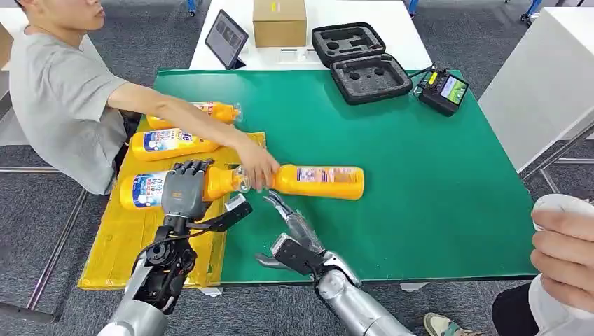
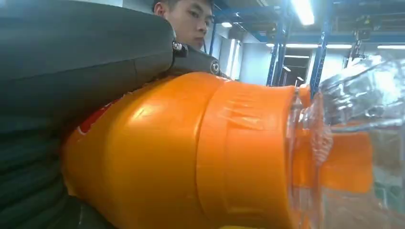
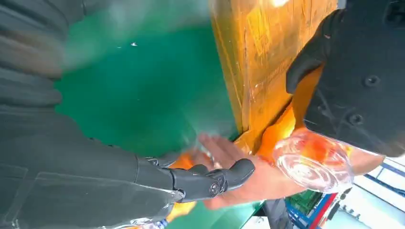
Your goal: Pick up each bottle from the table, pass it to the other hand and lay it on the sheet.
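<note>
The left hand grasps an orange bottle with its fingers wrapped over the body; this bottle lies on the yellow sheet, its clear cap pointing to the right. Two more bottles lie on the sheet behind it. The right hand is above the green tabletop with fingers released and stretched out, holding nothing. Just ahead of it a fourth bottle lies on the tabletop beside the sheet, and a person's hand rests on its neck
</note>
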You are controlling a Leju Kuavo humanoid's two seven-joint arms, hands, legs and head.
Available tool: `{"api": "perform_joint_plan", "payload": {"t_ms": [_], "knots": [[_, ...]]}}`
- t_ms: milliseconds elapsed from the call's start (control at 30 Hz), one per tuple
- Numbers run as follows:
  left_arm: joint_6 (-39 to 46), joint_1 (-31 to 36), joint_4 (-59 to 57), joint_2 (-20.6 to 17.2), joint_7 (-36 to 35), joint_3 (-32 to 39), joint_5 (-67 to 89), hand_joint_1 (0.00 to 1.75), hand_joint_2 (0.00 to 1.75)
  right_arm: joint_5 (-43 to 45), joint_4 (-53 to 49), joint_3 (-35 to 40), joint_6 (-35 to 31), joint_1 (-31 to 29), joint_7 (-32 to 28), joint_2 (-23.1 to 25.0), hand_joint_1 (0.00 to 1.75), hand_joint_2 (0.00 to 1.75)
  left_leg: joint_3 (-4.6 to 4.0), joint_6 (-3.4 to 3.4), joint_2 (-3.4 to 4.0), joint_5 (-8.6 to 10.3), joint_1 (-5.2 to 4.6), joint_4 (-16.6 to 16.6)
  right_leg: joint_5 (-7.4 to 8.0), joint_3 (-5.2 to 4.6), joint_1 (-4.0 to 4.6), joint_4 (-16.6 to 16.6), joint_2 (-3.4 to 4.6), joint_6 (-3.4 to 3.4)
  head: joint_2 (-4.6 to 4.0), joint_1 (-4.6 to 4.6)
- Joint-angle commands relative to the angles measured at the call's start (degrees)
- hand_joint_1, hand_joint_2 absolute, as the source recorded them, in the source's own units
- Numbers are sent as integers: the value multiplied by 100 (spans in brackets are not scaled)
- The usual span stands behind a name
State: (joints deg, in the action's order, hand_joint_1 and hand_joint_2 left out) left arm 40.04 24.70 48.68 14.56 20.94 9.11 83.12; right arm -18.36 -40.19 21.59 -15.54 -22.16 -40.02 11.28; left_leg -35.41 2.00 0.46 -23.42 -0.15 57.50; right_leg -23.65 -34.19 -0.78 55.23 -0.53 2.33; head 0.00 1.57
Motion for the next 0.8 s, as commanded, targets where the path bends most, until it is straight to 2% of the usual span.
{"api": "perform_joint_plan", "payload": {"t_ms": [33,133,167,300,633,800], "knots": [[-4,333,-628,-231,-65,-76,-2,175,175,35,285,-78,34,-170,2,16,0,175,20,-11,-5,-8,6,0,-8,21,5,0,2,-9,0,0],[-4,395,-843,-294,-235,-192,72,175,175,95,315,-43,45,-197,2,9,0,175,21,-12,-5,-9,5,1,-9,22,5,1,3,-10,0,0],[-4,418,-890,-318,-277,-229,122,175,0,114,325,-35,40,-204,2,2,0,175,12,-8,-5,-3,2,-3,-4,13,2,-1,0,-7,0,0],[-4,573,-1271,-361,-232,-295,34,175,0,232,348,26,38,-237,2,-66,0,175,18,-11,-8,-6,6,0,-7,19,6,0,-1,-10,0,0],[-4,579,-1274,-371,-248,-322,69,175,0,244,348,35,38,-241,2,-73,0,175,17,-10,-5,-7,6,1,-7,18,5,0,1,-8,0,0],[-4,858,-2040,-470,-411,-430,-70,175,0,415,370,140,14,-301,2,-128,0,175,16,-9,-9,-4,3,-1,-6,17,3,0,-3,-7,0,0]]}}
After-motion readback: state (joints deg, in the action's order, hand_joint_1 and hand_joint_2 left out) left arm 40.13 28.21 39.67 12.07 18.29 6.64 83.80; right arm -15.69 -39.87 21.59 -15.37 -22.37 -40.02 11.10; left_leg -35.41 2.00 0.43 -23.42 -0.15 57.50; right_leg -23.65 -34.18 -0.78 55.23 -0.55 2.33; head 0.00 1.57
